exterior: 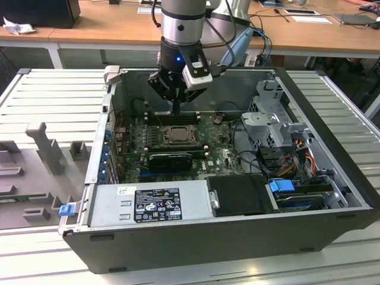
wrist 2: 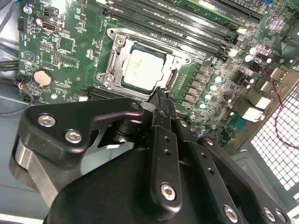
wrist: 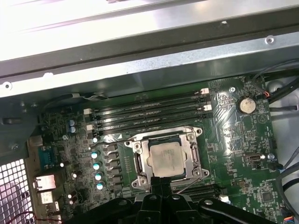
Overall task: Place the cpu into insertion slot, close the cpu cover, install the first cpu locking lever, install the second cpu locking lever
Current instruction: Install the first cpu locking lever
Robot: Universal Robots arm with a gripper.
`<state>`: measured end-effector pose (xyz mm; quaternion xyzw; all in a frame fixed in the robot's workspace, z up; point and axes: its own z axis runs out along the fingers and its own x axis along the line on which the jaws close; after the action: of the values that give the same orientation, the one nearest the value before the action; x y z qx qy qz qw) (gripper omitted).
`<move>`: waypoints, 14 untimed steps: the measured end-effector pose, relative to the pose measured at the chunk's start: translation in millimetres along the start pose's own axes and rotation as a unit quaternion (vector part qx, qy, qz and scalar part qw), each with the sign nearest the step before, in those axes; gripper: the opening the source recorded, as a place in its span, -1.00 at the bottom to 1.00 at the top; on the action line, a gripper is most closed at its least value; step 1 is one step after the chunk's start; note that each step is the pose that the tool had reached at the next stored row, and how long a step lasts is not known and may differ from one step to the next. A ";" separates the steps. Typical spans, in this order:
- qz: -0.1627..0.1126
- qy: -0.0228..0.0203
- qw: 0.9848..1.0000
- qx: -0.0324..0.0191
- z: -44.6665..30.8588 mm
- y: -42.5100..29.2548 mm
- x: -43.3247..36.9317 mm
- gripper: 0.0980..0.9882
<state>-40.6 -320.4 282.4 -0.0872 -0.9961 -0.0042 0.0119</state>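
Wooden desks (exterior: 107,27) stand behind a ribbed metal table (exterior: 47,101), and on that table lies an open computer case (exterior: 332,119) with the arm reaching down into it.

The gripper (exterior: 176,110) hangs low over the green board, its two thin fingers pressed together with nothing between them; both wrist views show the closed tips (wrist 2: 161,95) (wrist: 160,181) just beside one edge of the socket (wrist: 139,164), though I cannot tell whether they touch it. The chip (exterior: 176,135) (wrist 2: 142,70) (wrist: 167,157) lies flat in that socket, its pale metal top facing up. The cover plate (wrist 2: 113,65) (wrist: 191,156) lies down around the chip, which shows through its square window.

On the far side of the socket from the fingers run the long black memory slots (wrist: 149,112) (wrist 2: 187,28). A round coin battery (wrist: 246,105) (wrist 2: 42,78) sits on the board, well apart from the socket. In the exterior view a long black card (exterior: 171,159) lies on the near side of the socket, and closer still, along the case's front wall, sits the grey power supply (exterior: 148,205) with its label.
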 end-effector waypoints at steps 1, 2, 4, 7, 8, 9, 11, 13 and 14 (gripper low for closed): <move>-0.001 0.000 1.000 0.000 0.0 -0.1 0.3 -0.98; -0.001 0.000 1.000 0.000 0.0 -0.1 0.5 -0.98; -0.003 0.000 1.000 0.000 0.0 -0.2 1.1 -0.98; -0.006 0.000 1.000 0.000 0.1 -0.4 2.1 -0.98; -0.006 0.000 1.000 0.000 0.0 -0.4 2.4 -0.98; -0.007 0.000 1.000 0.000 0.1 -0.5 2.6 -0.98; -0.008 0.000 1.000 0.000 0.1 -0.6 3.3 -0.98; -0.010 0.000 1.000 0.000 0.1 -0.7 4.0 -0.98; -0.010 0.000 1.000 0.000 0.1 -0.8 4.2 -0.98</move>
<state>-44.9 -320.4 282.3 -0.0771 -0.9969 -0.0041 0.0119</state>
